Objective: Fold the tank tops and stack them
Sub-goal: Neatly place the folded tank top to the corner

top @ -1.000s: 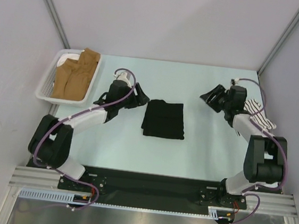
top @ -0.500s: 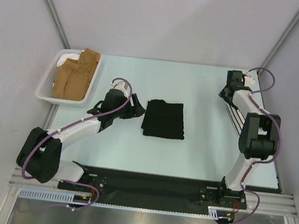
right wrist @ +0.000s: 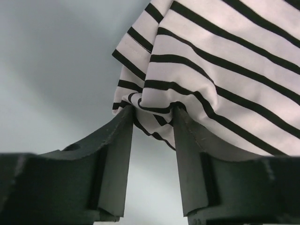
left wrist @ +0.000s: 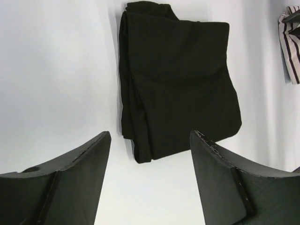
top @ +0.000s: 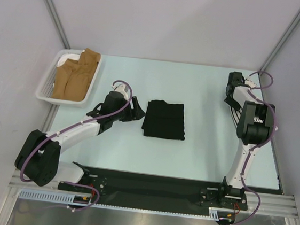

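Observation:
The black tank top [top: 164,119] lies folded into a neat rectangle in the middle of the table, and it also fills the left wrist view [left wrist: 180,79]. My left gripper [top: 132,108] [left wrist: 150,136] hovers just left of it, open and holding nothing. The striped tank top [right wrist: 225,70] lies bunched at the far right of the table [top: 236,115], mostly hidden under the right arm. Its edge shows at the upper right of the left wrist view [left wrist: 290,47]. My right gripper [top: 230,101] [right wrist: 152,110] is closing on a gathered fold at that top's edge.
A white basket [top: 46,83] holding brown folded clothes [top: 76,75] stands at the table's far left. Grey walls close in the table on the left, back and right. The right arm stands folded close to the right wall.
The right arm has swung back toward the far right corner and its jaws are closing on the striped cloth. The left arm has drawn back a little toward the front.

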`<control>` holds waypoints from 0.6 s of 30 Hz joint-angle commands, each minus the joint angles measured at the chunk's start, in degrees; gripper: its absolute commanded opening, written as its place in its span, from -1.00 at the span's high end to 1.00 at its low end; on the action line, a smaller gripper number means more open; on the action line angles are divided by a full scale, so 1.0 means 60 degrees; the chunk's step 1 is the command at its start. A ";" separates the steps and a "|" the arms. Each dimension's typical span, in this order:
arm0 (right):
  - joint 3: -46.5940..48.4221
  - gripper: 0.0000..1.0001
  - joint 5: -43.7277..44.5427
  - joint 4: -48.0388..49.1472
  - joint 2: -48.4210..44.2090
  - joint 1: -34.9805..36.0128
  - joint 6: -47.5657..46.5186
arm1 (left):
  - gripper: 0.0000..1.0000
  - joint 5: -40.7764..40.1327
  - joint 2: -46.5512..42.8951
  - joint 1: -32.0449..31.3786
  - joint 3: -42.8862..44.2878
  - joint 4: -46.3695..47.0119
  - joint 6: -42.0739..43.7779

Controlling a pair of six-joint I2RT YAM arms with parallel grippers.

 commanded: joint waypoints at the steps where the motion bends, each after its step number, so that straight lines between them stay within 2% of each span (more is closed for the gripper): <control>1: 0.0357 0.16 -0.0258 -0.0149 0.0246 -0.0033 -0.0014 | -0.48 0.0095 -0.0126 -0.0055 0.0020 0.0148 0.0270; 4: 0.0021 0.53 -0.1006 0.0231 -0.0002 -0.0019 -0.0248 | -0.48 0.0094 -0.0126 -0.0055 0.0079 0.0148 0.0270; 7: -0.0243 0.77 -0.1403 0.0217 -0.0426 0.0157 -0.0468 | -0.48 0.0094 -0.0111 -0.0055 0.0094 0.0148 0.0270; 11: -0.1164 0.93 -0.1564 0.0305 -0.1362 0.0815 -0.0659 | -0.48 0.0109 -0.0111 -0.0055 0.0050 0.0163 0.0241; 12: -0.1790 0.99 -0.1768 0.0334 -0.1613 0.1092 -0.0630 | -0.48 0.0109 -0.0096 -0.0041 0.0050 0.0163 0.0241; 18: -0.4488 0.99 -0.2341 0.0862 -0.3953 0.2410 -0.0410 | -0.48 0.0080 -0.0126 -0.0099 0.0006 0.0148 0.0212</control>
